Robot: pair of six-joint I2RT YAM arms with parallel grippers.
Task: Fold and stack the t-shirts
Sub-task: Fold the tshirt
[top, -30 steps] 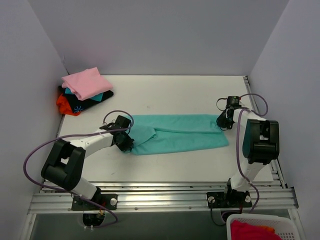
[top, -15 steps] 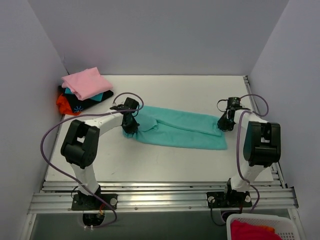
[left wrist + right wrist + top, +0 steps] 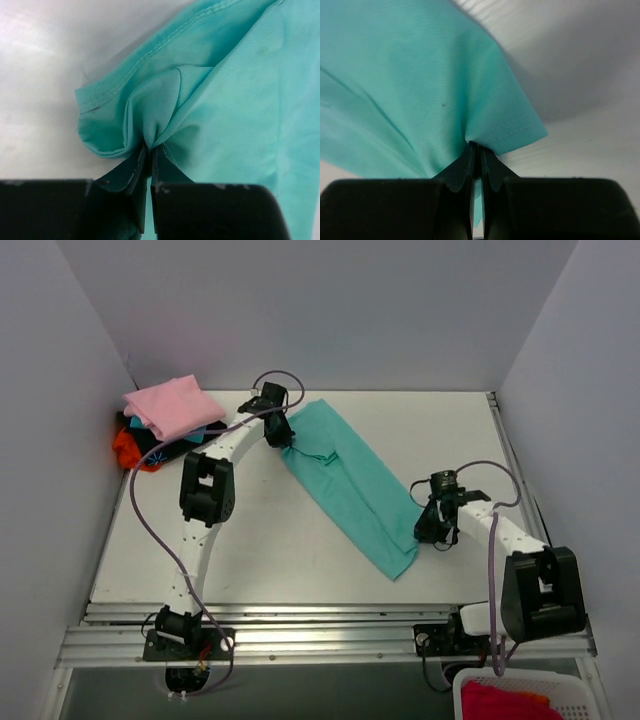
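At the bottom right corner, off the worktop (image 3: 250, 550): white slatted basket (image 3: 575, 692) with red cloth (image 3: 500, 703) heaped inside. At the far left corner of the worktop: stack of folded t-shirts, with pale pink shirt (image 3: 172, 405) on top, black shirt with light-blue print (image 3: 172, 449) under it and orange-red shirt (image 3: 127, 450) lowest, poking out on the left.

Teal shirt (image 3: 350, 485) folded into a long narrow band, flat on the worktop. Long axis on a diagonal: one end far and left, just beside the stack, the other near and right of centre. Near end finishing in a blunt corner aimed at the near edge.

Left fingers (image 3: 131, 172) pressed together on a gathered pleat at the teal shirt's far end, close to a stitched hem, with cloth bunched and fanning away from the pinch. Left arm stretched far out across the worktop. Right fingers (image 3: 460, 167) likewise clamped tight on a hemmed corner at the band's near end, on its right edge.

A second ago: same band lying straight left to right across the middle of the worktop, left fingers at its left end, right fingers at its right end by the right edge. Half a second ago: only slightly tilted. Now swung round, left end carried toward the back, right end drawn toward the near side. Stack and basket unchanged.
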